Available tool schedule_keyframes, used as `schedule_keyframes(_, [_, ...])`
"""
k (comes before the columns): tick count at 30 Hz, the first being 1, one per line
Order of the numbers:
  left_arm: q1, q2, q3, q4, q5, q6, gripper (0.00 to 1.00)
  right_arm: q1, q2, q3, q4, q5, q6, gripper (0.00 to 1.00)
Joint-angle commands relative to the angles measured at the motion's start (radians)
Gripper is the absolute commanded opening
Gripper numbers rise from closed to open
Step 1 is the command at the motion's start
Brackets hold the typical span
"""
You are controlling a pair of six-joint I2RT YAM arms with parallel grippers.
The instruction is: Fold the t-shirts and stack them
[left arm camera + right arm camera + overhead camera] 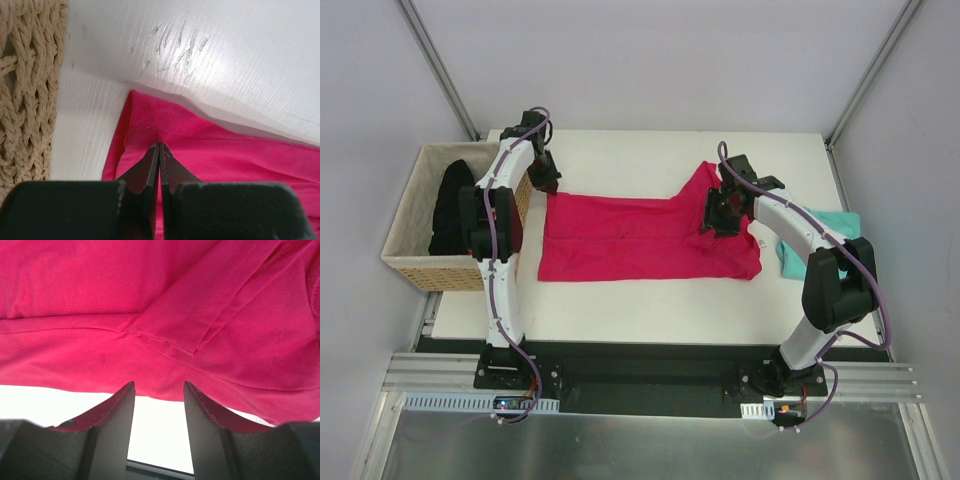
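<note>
I am looking at the pink t-shirt (630, 240), which is lying flat across the middle of the top view, its long axis running left to right along the table (620, 155). The teal t-shirt (835, 224) is sitting at the right edge of the frame, partly hidden behind the right arm and apart from the pink one.

As I am judging it, the coming move is turning on this: each end of the pink shirt is lying under its own claw.

- **Left gripper** (159, 146): it is at the upper-left corner, fingers pressed tight together on the cloth. The edge there is riding up and throwing a shadow.
- **Right gripper** (159, 385): it is hovering over the upper-right part, by the sleeve. Its fingers are standing half apart with bare table showing between them, gripping nothing. The cloth is lying just beyond the tips, so I am expecting to push forward before closing.

Both arms are reaching up the frame from their bases at the bottom, wrists pitching down. At far left the basket (410, 268) is holding a black garment (448, 210).
</note>
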Motion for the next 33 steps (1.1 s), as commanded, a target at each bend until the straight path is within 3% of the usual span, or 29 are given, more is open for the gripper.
schedule_keyframes(1, [0.011, 0.001, 0.03, -0.019, -0.001, 0.021, 0.09, -0.005, -0.032, 0.042, -0.005, -0.002, 0.007, 0.47])
schedule_keyframes(2, [0.011, 0.0, 0.028, -0.021, -0.001, 0.019, 0.18, -0.005, -0.032, 0.044, -0.005, -0.001, 0.007, 0.47])
schedule_keyframes(4, [0.012, -0.002, 0.028, -0.021, -0.002, 0.018, 0.23, -0.005, -0.032, 0.045, -0.009, 0.004, 0.003, 0.47])
schedule_keyframes(6, [0.012, -0.003, 0.027, -0.021, -0.001, 0.016, 0.48, -0.005, -0.032, 0.05, -0.012, 0.013, -0.003, 0.47])
schedule_keyframes(7, [0.012, -0.008, 0.02, -0.021, -0.001, 0.015, 0.54, -0.004, -0.032, 0.05, -0.016, 0.019, -0.009, 0.47])
schedule_keyframes(10, [0.012, -0.029, 0.01, -0.019, 0.002, 0.011, 0.58, -0.007, -0.035, 0.063, -0.021, 0.042, -0.022, 0.47])
schedule_keyframes(11, [0.012, -0.038, -0.004, -0.019, 0.002, 0.01, 0.57, -0.008, -0.038, 0.065, -0.022, 0.061, -0.025, 0.47])
schedule_keyframes(13, [0.011, -0.066, -0.022, -0.021, 0.015, 0.011, 0.39, -0.01, -0.047, 0.073, -0.018, 0.076, -0.032, 0.4])
schedule_keyframes(14, [0.011, -0.075, -0.032, -0.021, 0.021, 0.015, 0.19, -0.011, -0.047, 0.074, -0.018, 0.081, -0.035, 0.23])
schedule_keyframes(16, [0.012, -0.113, -0.071, -0.019, 0.024, 0.015, 0.0, -0.017, -0.05, 0.076, -0.015, 0.081, -0.039, 0.02])
schedule_keyframes(23, [-0.02, -0.287, -0.242, -0.002, 0.01, 0.024, 0.0, -0.019, -0.081, -0.031, 0.071, 0.062, 0.02, 0.01])
schedule_keyframes(33, [-0.156, -0.462, -0.547, 0.037, -0.036, 0.005, 0.0, -0.022, -0.076, -0.254, 0.223, -0.031, 0.115, 0.01])
